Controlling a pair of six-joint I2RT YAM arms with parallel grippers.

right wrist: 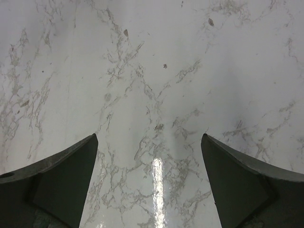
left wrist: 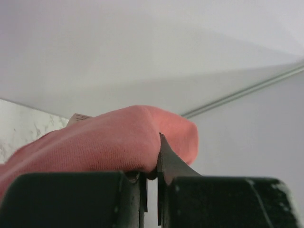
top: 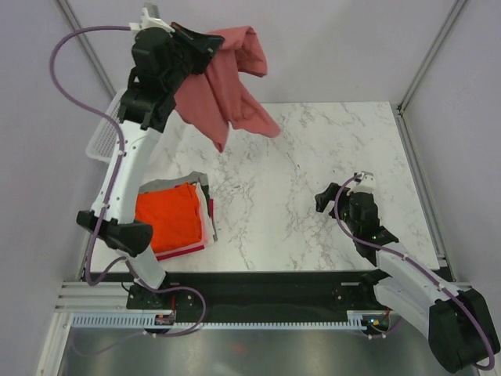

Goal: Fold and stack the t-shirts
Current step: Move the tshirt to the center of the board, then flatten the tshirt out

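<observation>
My left gripper is raised high at the back left, shut on a dusty pinkish-red t-shirt that hangs crumpled above the marble table. In the left wrist view the cloth bulges over the closed gripper. A stack of folded t-shirts, bright orange-red on top with grey and pink/white edges beneath, lies at the table's near left. My right gripper is open and empty, low over bare marble at the right; it also shows in the right wrist view.
A white mesh basket sits at the table's left edge behind the left arm. Grey walls and metal frame posts enclose the table at the back and sides.
</observation>
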